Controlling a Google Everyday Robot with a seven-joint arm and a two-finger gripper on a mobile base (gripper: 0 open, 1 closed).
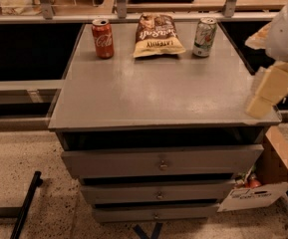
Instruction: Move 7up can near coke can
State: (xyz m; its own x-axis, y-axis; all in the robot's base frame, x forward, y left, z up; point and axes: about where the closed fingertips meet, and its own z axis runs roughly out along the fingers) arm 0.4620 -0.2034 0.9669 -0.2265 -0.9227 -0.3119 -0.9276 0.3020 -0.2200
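Note:
The 7up can (205, 37), silver-white with green markings, stands upright at the back right of the grey cabinet top (158, 91). The coke can (102, 38), red with white script, stands upright at the back left. A chip bag (157, 36) lies between them. My gripper (267, 93), pale yellow under a white arm, hangs at the right edge of the cabinet top, in front of and to the right of the 7up can, well apart from it and holding nothing.
The cabinet has three drawers (161, 163) below the top. A cardboard box (265, 183) sits on the floor at the lower right. A metal rail and shelf (133, 14) run behind the cabinet. A black bar (26, 203) lies on the floor at left.

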